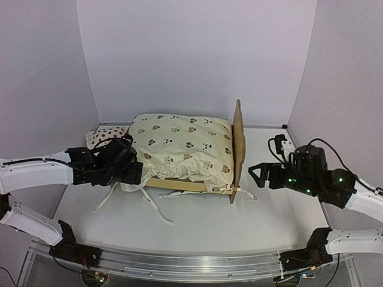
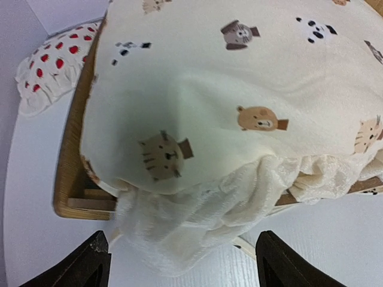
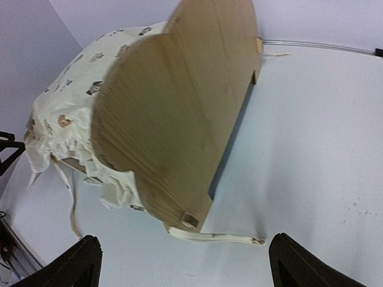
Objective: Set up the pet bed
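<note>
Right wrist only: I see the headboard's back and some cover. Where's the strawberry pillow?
Observer: The pillow lies on the table outside the pet bed, at its foot end, far side.
Operator: Left hand?
Observer: The left hand is open and empty at the foot end, with the ruffled edge of the cover just ahead of it.
Operator: Cover seated there?
Observer: No, it is bunched, and the pet bed's wooden corner shows bare beneath it.
</note>
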Robot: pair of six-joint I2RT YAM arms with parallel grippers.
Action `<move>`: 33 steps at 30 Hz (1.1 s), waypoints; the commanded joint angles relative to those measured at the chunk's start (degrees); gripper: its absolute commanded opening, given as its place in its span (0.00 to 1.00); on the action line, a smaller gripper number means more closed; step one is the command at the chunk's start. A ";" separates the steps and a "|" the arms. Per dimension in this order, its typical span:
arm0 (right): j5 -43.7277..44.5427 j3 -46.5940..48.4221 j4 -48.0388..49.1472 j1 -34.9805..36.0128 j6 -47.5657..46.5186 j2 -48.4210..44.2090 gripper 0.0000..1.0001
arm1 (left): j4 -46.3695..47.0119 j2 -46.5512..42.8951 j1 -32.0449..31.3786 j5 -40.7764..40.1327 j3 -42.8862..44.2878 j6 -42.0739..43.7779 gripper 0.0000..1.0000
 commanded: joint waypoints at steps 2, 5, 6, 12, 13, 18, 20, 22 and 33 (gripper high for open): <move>-9.47 11.47 -0.81 -0.01 -0.64 9.11 0.98 | -4.82 -3.70 1.74 -11.22 5.83 2.46 0.86; -8.46 14.85 -0.83 -0.02 -0.13 14.26 0.98 | -3.63 -4.57 6.09 -10.20 6.92 6.47 0.89; -8.09 15.85 -0.83 -0.01 0.07 15.99 0.98 | -3.20 -4.69 8.33 -9.24 7.60 7.50 0.89; -3.86 20.80 -0.88 0.07 1.28 23.65 0.97 | -1.30 -3.78 12.04 -4.91 10.69 8.98 0.89; -2.96 21.20 -0.92 0.07 1.37 24.78 0.96 | -1.13 -3.38 12.02 -4.84 10.82 8.96 0.89; 6.45 22.75 -3.30 0.17 -1.27 26.60 0.73 | 1.17 -2.17 13.83 -3.43 10.81 10.05 0.89; 11.07 23.05 -4.10 0.14 -3.50 25.85 0.62 | 2.54 -1.07 16.20 -0.79 11.75 10.92 0.89; 16.15 23.00 -4.22 0.13 -6.37 24.90 0.51 | 2.73 0.70 17.80 1.09 13.41 11.44 0.89; 30.93 25.25 -3.90 -2.54 -19.63 22.95 0.29 | 7.09 11.31 29.57 10.97 20.97 13.98 0.89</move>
